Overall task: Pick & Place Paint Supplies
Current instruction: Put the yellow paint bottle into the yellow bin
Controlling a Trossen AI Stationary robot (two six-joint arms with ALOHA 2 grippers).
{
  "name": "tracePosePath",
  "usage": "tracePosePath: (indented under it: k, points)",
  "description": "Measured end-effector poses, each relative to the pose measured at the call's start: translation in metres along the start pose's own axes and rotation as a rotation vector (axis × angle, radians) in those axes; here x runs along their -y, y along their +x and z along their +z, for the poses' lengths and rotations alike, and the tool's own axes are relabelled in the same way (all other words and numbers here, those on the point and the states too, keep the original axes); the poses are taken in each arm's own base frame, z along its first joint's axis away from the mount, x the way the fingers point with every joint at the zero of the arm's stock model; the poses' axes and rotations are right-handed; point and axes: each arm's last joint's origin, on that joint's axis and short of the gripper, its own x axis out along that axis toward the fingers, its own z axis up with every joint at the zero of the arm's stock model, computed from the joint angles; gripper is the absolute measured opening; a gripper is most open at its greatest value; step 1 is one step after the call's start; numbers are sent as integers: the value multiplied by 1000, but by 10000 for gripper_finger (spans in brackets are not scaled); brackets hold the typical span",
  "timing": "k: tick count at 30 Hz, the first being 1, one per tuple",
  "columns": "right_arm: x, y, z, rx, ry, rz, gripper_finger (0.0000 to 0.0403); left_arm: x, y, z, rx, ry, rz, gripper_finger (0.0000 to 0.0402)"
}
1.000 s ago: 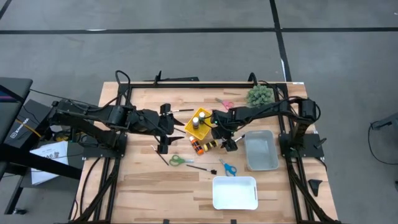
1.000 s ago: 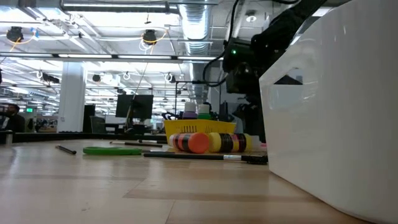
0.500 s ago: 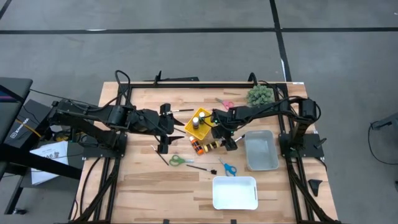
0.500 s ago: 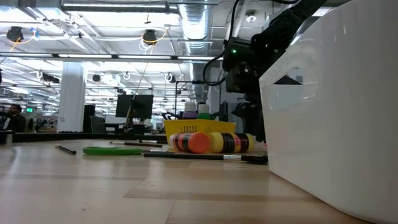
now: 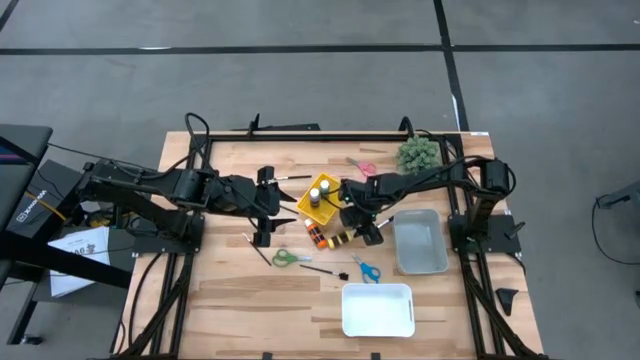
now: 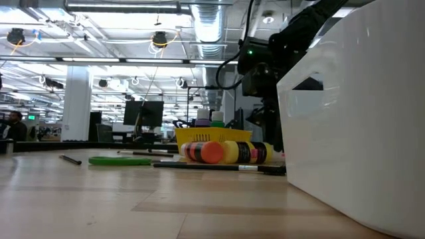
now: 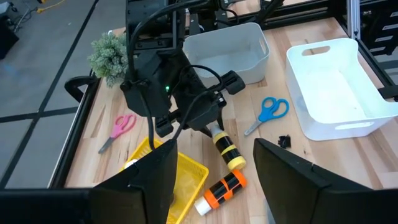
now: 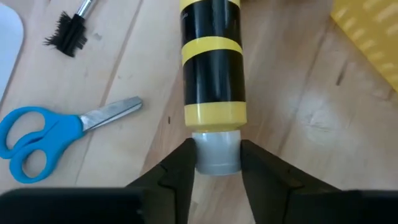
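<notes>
A yellow paint bottle [image 8: 211, 62] with black bands lies on its side on the table, next to an orange one [image 7: 224, 186], just in front of a yellow basket [image 5: 320, 195] that holds more bottles. My right gripper [image 8: 216, 168] slants down over the yellow bottle [image 5: 340, 237] and is shut on its grey cap. A dark-handled brush [image 5: 325, 270] lies nearer the table's front edge. My left gripper [image 5: 265, 205] hovers open to the left of the basket, with nothing between its fingers. My right gripper pinches the yellow bottle's grey cap [image 8: 216, 152] between its two fingers [image 8: 180, 171], one on each side. The fingers slant down from the table's right side and lie across the cap end. The bottle lies on its side on the table.
A grey bin [image 5: 420, 240] stands to the right of the bottles and a white bin [image 5: 378, 310] at the front. Blue scissors [image 5: 366, 268], green scissors [image 5: 287, 258] and pink scissors [image 5: 362, 166] lie about. A spiky green plant [image 5: 417, 152] stands at the far right.
In the high view my right gripper's fingers stand a little closer together at the yellow bottle's cap end than a second ago. The arm has kept its place, and the bottle still lies on the table.
</notes>
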Motion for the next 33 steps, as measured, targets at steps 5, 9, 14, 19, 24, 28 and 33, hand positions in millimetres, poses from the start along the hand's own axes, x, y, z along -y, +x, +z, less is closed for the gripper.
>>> tracePosePath:
  k: [5,9,14,19,24,28,33]
  points:
    - [-1,1,1,-3,-4,-2,166,0,0,0,0,0,0,204]
    - [-1,1,0,-4,-4,-3,173,0,0,0,0,0,0,204]
    - [3,18,-4,-49,29,21,158,0,0,0,-1,0,0,204]
    - [1,24,-5,-59,64,65,117,0,0,0,-5,-3,0,204]
    - [-1,12,-3,-28,57,34,107,0,0,-1,-6,0,-1,204]
    - [-7,-5,-1,-14,55,35,107,0,0,-1,-7,3,-1,204]
    - [-23,-38,-1,-9,58,28,107,0,0,-1,-6,2,0,204]
